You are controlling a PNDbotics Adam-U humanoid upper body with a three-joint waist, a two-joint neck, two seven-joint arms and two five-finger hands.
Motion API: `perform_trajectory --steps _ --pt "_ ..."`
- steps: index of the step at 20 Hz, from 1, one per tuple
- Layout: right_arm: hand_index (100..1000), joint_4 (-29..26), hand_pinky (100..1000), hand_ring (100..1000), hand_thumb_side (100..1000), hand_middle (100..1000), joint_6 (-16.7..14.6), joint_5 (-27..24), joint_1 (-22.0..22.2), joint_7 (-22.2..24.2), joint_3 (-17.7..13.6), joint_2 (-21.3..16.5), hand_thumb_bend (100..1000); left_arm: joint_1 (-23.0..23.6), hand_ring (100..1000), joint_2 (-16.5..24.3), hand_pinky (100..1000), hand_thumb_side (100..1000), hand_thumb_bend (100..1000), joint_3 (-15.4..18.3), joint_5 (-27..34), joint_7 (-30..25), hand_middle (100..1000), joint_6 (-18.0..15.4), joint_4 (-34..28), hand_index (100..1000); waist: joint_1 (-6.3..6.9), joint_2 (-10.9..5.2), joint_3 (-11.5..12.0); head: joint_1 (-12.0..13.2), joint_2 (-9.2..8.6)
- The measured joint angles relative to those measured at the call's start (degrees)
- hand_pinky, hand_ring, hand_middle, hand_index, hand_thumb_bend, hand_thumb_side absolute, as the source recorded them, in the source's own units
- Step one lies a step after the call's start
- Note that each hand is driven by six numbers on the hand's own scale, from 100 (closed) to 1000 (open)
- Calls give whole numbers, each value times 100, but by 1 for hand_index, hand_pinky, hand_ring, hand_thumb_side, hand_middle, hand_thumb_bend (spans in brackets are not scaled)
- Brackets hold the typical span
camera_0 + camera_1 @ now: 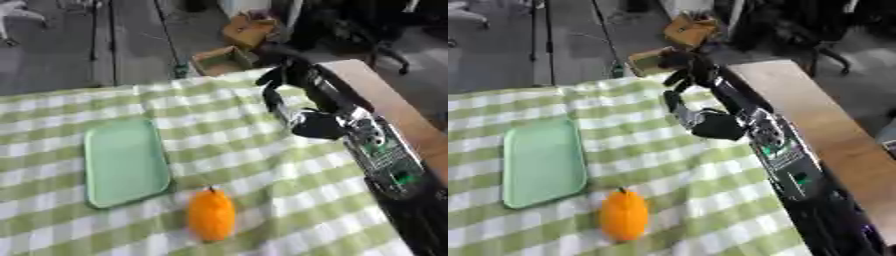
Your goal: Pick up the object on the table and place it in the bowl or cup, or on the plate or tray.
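Robot's black right hand (282,82) raised above the far right part of the table, fingers (269,98) loosely curled and pointing forward, nothing held between them. Black and silver forearm (372,142) with an exposed green circuit board stretched in from the lower right corner. Below and to the left, a small orange fruit-shaped object (211,215) with a dark stem, lying on the green-and-white checked tablecloth (262,165) near the front edge, well apart from the hand. Just beside the fruit, up and to its left, a pale green rectangular plastic tray (125,161), flat on the cloth and bare. Beyond the table's far edge, brown cardboard boxes (234,45) on a grey floor. Left hand out of sight.
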Motion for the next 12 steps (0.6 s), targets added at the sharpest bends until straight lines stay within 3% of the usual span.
perform_trajectory --steps 12 --pt "964 0 672 730 458 836 -31 -21 4 92 -1 1 173 11 666 0 775 834 376 0 0 -12 740 11 0 858 0 0 5 -5 2"
